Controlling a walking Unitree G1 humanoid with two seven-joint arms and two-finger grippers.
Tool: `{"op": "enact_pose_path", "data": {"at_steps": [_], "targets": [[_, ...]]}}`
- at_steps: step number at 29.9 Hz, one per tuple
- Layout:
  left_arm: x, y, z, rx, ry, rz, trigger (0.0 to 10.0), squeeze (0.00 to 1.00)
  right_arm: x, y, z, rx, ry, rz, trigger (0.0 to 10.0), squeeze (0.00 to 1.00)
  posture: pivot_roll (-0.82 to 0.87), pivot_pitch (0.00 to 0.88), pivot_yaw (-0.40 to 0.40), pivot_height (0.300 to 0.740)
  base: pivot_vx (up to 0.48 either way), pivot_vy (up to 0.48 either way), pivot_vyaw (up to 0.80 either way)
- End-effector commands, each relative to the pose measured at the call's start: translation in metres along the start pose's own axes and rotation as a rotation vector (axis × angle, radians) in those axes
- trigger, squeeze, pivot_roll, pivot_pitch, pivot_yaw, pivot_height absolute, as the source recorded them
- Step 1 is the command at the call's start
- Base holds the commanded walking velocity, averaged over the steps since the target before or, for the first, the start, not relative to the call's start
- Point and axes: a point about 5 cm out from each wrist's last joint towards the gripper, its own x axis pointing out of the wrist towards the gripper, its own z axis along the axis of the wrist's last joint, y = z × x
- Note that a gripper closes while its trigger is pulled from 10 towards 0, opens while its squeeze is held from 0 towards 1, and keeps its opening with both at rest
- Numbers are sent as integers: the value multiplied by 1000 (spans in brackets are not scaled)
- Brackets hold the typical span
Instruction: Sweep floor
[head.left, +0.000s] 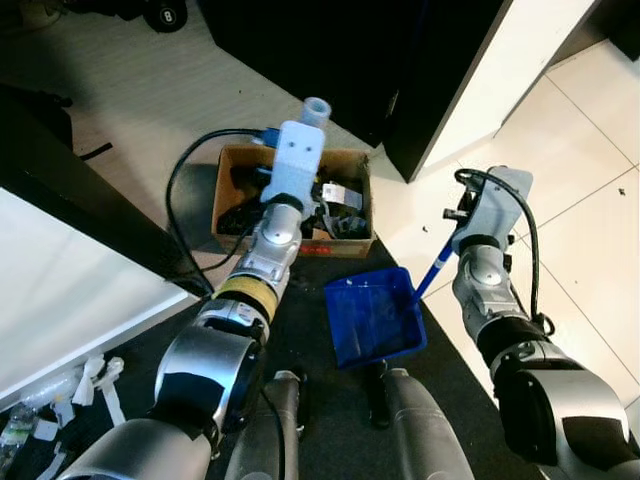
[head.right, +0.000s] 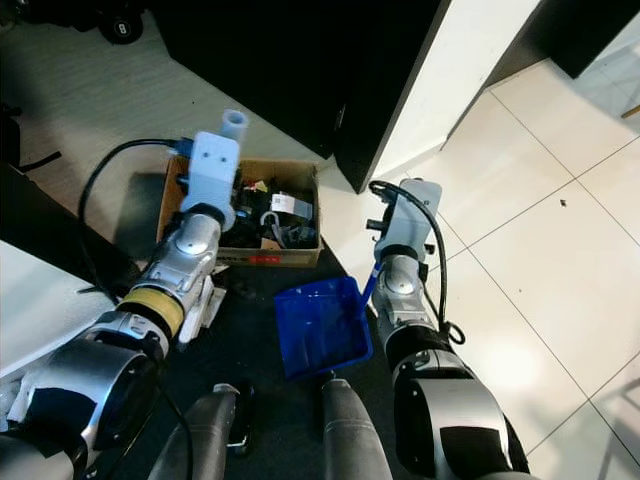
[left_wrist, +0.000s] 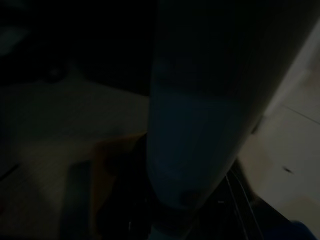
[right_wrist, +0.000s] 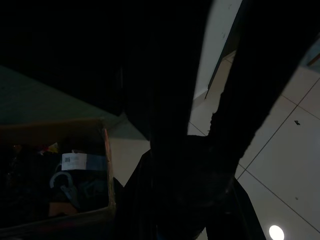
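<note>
Left eye view, looking down past two silver arms at a floor part dark mat (head.left: 330, 420), part pale tile (head.left: 590, 250). Between the arms, a blue dustpan (head.left: 372, 318) lying on the mat, its thin blue handle (head.left: 434, 268) slanting up to the right gripper (head.left: 462, 232) and meeting it there. Cannot tell whether those jaws are clenched on the handle or released; fingers hidden behind the wrist housing.

Ahead of the left arm, an open cardboard box (head.left: 345, 160) on the floor, packed with dark cables and gear. A red mark on the box's front face (head.left: 316, 250), too small to read. A white label on something inside (right_wrist: 74, 161), print illegible.

Left gripper (head.left: 300, 160) raised over the box, with a pale tube (head.left: 316, 110) rising from its top. Same tube close and dim in the left wrist view (left_wrist: 192, 145). Jaws there closed on the tube.

A black cable (head.left: 185, 170) looping from the left gripper back along the left arm. Crumpled white scraps (head.left: 95, 380) on the mat at the near left. Dark furniture (head.left: 400, 60) and a white panel (head.left: 520, 60) beyond.
</note>
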Motion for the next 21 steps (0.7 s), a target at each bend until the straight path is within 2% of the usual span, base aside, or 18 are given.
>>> {"op": "enact_pose_path", "data": {"at_steps": [1, 2, 6, 7, 9, 10, 11, 13, 14, 15, 18, 19, 21], "targets": [[-2, -26, 4, -147, 24, -61, 10000, 0, -13, -7, -29, -33, 118, -16, 10000, 0, 17, 365, -37, 740, 0, 0, 0], [-2, -26, 4, -147, 24, -61, 10000, 0, -13, -7, -29, -33, 118, -16, 10000, 0, 17, 365, -37, 740, 0, 0, 0], [8, -34, 39, -308, -4, -61, 10000, 0, -15, -8, -33, -38, 128, -15, 10000, 0, 22, 357, -39, 740, 0, 0, 0], [8, -34, 39, -308, -4, -61, 10000, 0, -15, -8, -33, -38, 128, -15, 10000, 0, 22, 357, -39, 740, 0, 0, 0], [11, -37, 54, -386, -7, -75, 10000, 0, -15, -8, -33, -39, 131, -16, 10000, 0, 23, 354, -38, 740, 0, 0, 0], [11, -37, 54, -386, -7, -75, 10000, 0, -15, -8, -33, -39, 131, -16, 10000, 0, 23, 354, -38, 740, 0, 0, 0], [11, -38, 65, -417, -19, -86, 10000, 0, -15, -8, -33, -39, 132, -17, 10000, 0, 25, 350, -36, 740, 0, 0, 0], [13, -31, 80, -446, -47, -83, 10000, 0, -14, -9, -32, -39, 131, -20, 10000, 0, 21, 347, -34, 740, 0, 0, 0], [13, -31, 80, -446, -47, -83, 10000, 0, -14, -9, -32, -39, 131, -20, 10000, 0, 21, 347, -34, 740, 0, 0, 0], [15, -19, 86, -421, -72, -72, 10000, 0, -13, -9, -31, -39, 129, -23, 10000, 0, 21, 343, -34, 740, 0, 0, 0], [15, -12, 88, -383, -86, -75, 10000, 0, -13, -9, -31, -40, 127, -23, 10000, 0, 21, 343, -34, 740, 0, 0, 0], [15, -3, 88, -308, -104, -92, 10000, 0, -13, -10, -30, -41, 126, -22, 10000, 0, 22, 338, -35, 740, 0, 0, 0], [14, 7, 90, -235, -106, -115, 10000, 0, -12, -10, -30, -42, 124, -21, 10000, 0, 22, 338, -35, 740, 0, 0, 0]]}}
